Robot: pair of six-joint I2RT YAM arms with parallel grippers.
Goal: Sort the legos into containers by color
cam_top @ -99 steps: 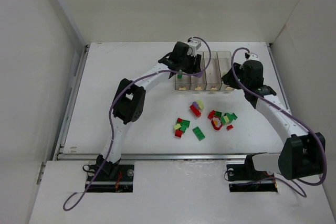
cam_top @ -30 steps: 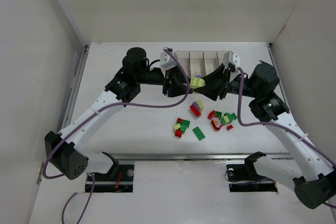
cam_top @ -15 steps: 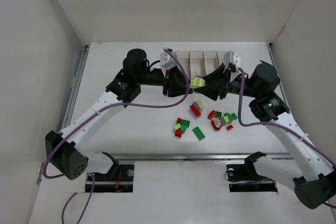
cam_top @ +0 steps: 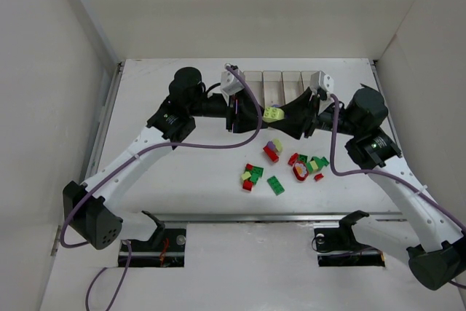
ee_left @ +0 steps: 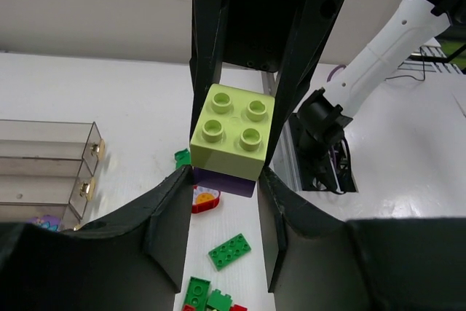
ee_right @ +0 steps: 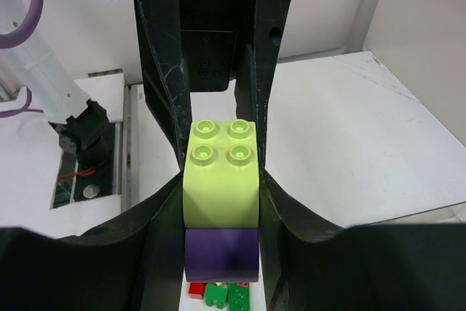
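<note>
A pale yellow-green brick [cam_top: 273,114] stacked on a purple brick [ee_right: 222,253] hangs in the air in front of the row of clear bins [cam_top: 291,81]. My left gripper [cam_top: 261,116] comes from the left and my right gripper [cam_top: 285,116] from the right, and both close on this pair. In the right wrist view my right gripper [ee_right: 222,180] clamps both bricks. In the left wrist view my left gripper [ee_left: 223,176] pinches the pair's near end, with the yellow-green brick [ee_left: 233,129] above it. The other legos [cam_top: 287,165] lie on the table below.
The loose pile holds a green plate [cam_top: 276,185], a red heart-shaped piece [cam_top: 299,172] and a red, purple and yellow stack [cam_top: 272,149]. The bins also show at the left of the left wrist view [ee_left: 44,136]. White walls enclose the table.
3.3 s ago both grippers were over the bins, with a green brick in the leftmost bin. Now they meet at the brick pair. Over the last second nothing visibly moved.
</note>
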